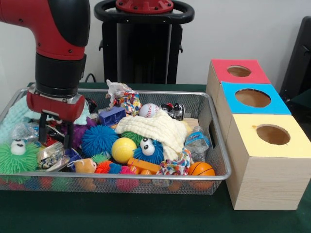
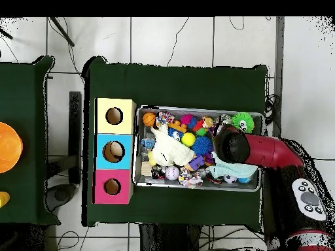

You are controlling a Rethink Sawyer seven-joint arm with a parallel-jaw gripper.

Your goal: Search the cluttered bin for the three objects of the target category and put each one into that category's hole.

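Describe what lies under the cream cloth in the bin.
The cream cloth drapes over a blue googly-eyed fuzzy toy, whose eyes poke out. Anything deeper beneath is covered.

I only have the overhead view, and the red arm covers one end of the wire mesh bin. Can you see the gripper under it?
Observer: Yes. In the front view the gripper hangs below the red and black arm. Its two black fingers are apart and lowered into the clutter of the silver wire mesh bin.
Reviewer: Is it holding anything?
Observer: Nothing that I can see. The tips stand just above a shiny silver crumpled object, beside a green spiky ball with googly eyes.
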